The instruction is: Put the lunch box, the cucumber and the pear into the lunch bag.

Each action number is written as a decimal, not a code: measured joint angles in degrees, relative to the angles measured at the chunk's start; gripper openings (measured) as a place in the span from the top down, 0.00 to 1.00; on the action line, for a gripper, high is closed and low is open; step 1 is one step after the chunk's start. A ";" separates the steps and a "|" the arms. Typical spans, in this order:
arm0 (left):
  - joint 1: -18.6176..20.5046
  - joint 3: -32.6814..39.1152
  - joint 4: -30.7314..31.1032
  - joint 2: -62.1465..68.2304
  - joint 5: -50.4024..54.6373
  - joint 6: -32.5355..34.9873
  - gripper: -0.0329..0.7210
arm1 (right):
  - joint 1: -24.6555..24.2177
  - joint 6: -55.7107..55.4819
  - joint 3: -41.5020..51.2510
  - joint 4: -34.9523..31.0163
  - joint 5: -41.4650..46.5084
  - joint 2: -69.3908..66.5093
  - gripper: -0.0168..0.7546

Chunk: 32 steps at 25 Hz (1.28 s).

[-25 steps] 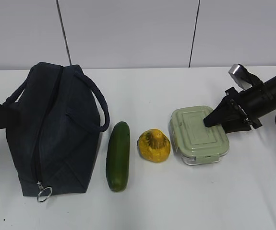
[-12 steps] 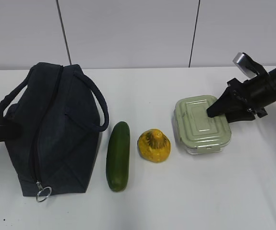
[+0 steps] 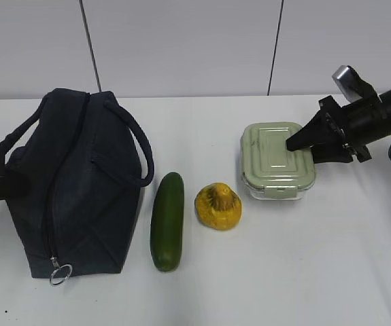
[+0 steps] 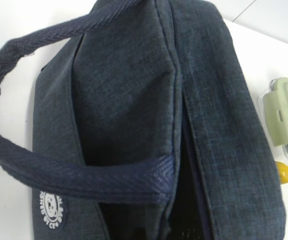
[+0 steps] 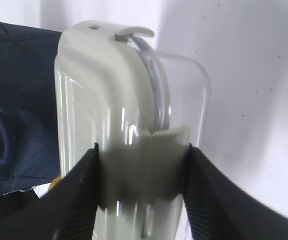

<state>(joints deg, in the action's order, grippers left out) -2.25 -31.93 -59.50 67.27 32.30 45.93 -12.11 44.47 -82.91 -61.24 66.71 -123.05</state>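
Note:
The lunch box [image 3: 277,157], clear with a sage-green lid, is held off the table by its right end in my right gripper [image 3: 297,146]. In the right wrist view both fingers [image 5: 73,195] clamp the box [image 5: 108,115]. The dark green cucumber [image 3: 167,221] and the yellow pear [image 3: 217,206] lie between box and bag. The navy lunch bag [image 3: 79,183] stands at the left, and its top seam shows a dark gap in the left wrist view [image 4: 133,100]. My left gripper [image 3: 1,182] is against the bag's left side; its jaws are hidden.
The bag's metal ring pull [image 3: 60,274] hangs at its near end. One loop handle [image 3: 141,153] arches toward the cucumber. White table [image 3: 263,272] runs to a pale wall behind. The box [image 4: 286,115] and pear [image 4: 283,172] show at the left wrist view's right edge.
My right gripper has lifted the lunch box and carried it away from the front edge and slightly left. The left arm has shifted a little against the bag's left side.

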 joint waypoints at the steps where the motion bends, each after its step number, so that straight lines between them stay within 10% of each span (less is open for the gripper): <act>1: 0.00 0.00 -0.01 0.00 0.05 0.00 0.97 | 0.00 0.00 0.00 -0.14 0.00 0.22 0.50; 15: 0.00 0.00 -10.59 0.00 0.23 3.88 0.97 | 0.97 -1.32 0.00 -6.37 0.00 6.64 0.50; 32: -3.73 0.00 -24.11 6.34 1.64 11.91 0.98 | 14.86 -1.81 -4.10 -19.85 0.07 7.71 0.50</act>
<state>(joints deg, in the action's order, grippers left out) -5.97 -31.93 -83.61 73.61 33.94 57.84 2.75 42.65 -87.01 -81.09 66.78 -115.35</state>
